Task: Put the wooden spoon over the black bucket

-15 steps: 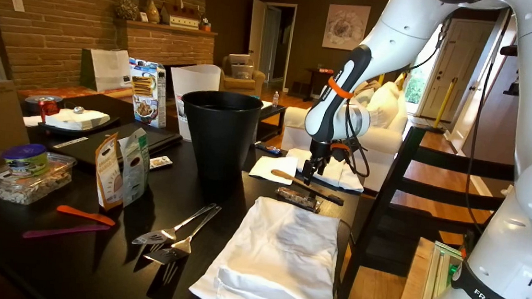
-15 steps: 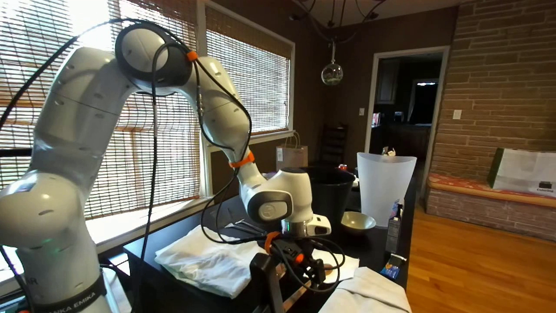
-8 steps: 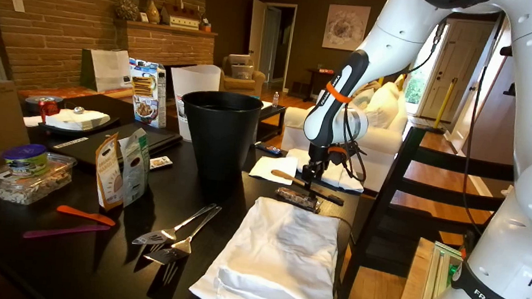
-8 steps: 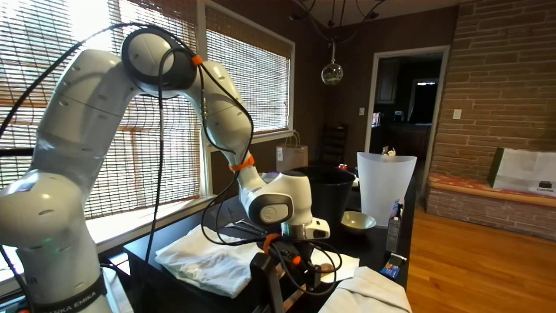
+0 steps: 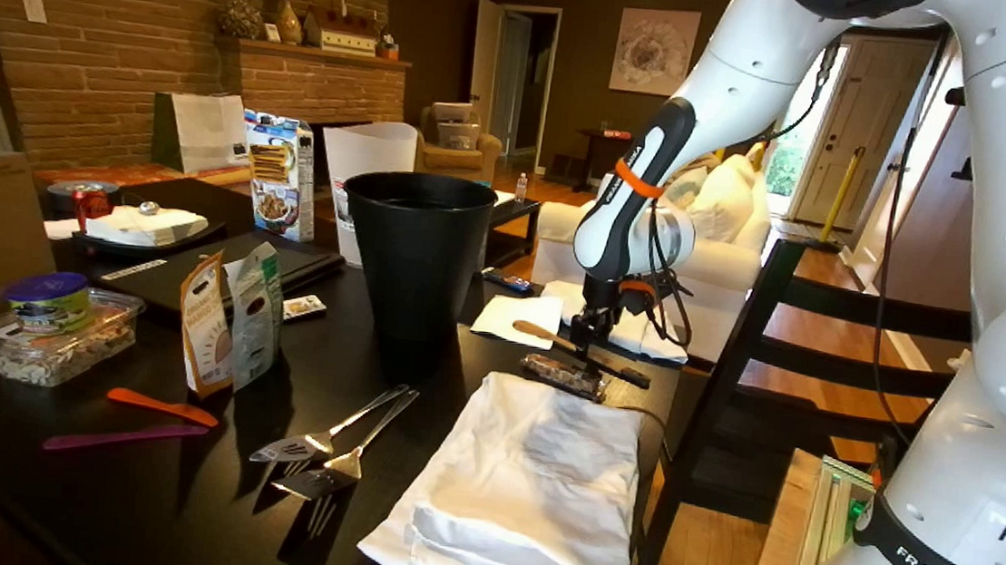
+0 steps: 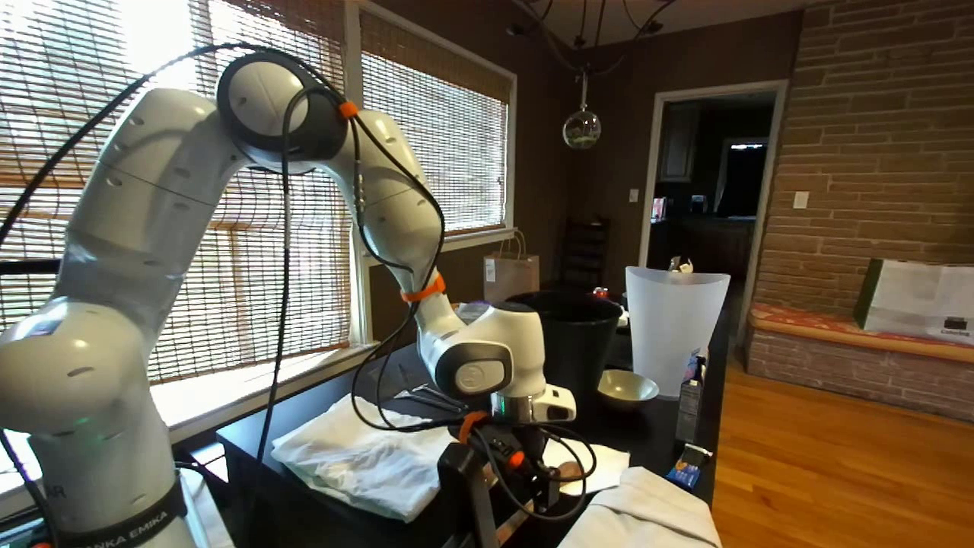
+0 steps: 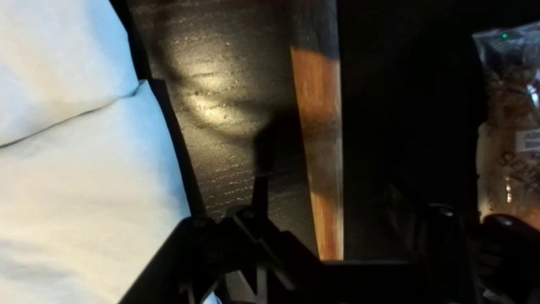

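The wooden spoon [image 5: 535, 329] lies on the dark table, its pale end near a white paper and its dark end toward the chair side. In the wrist view its shaft [image 7: 318, 126] runs between my open gripper's [image 7: 331, 194] fingers, with a gap on each side. My gripper [image 5: 585, 349] is low over the spoon's middle. It also shows in an exterior view [image 6: 544, 495], where the chair and cables partly hide it and the spoon. The tall black bucket [image 5: 414, 257] stands upright left of the spoon and also shows behind the arm [image 6: 582, 335].
A wrapped bar [image 5: 560, 375] lies close beside the spoon, also in the wrist view [image 7: 510, 147]. A white cloth [image 5: 531, 485] lies nearer. A folded cloth [image 6: 647, 514] lies on the far side. A chair [image 5: 753, 341] stands at the table edge. A bowl [image 6: 626, 387] is near the bucket.
My gripper has come down over the spoon, mostly in the first half second, and only slightly since. The spoon and bucket have not moved.
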### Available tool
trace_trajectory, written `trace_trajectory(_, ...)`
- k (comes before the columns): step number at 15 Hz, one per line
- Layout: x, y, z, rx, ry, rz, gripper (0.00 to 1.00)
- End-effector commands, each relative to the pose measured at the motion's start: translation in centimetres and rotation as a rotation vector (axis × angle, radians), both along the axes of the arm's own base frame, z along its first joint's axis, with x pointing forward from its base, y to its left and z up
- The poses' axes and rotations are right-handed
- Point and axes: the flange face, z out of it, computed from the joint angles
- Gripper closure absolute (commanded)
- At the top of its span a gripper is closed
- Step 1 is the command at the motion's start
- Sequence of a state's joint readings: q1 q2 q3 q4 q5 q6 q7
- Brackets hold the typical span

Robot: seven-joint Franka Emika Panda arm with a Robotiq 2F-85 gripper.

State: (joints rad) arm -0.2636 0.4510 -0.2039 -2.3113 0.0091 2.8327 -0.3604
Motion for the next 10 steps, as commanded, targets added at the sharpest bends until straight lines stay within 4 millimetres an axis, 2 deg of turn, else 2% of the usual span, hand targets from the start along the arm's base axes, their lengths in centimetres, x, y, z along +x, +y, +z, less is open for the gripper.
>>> trace_trajectory(1,0.4,-0.1,-0.4,-0.002,0.009,0.002,0.58)
trace_trajectory(5,0.5,-0.1,-0.4,-0.002,0.007,0.008,0.88)
trace_trajectory(7,0.8,-0.1,0.2,-0.015,-0.001,0.018,1.00)
trace_trajectory(8,1.0,0.0,0.7,-0.013,0.000,0.010,0.95)
trace_trajectory(10,1.5,0.0,1.8,-0.020,-0.010,0.006,0.94)
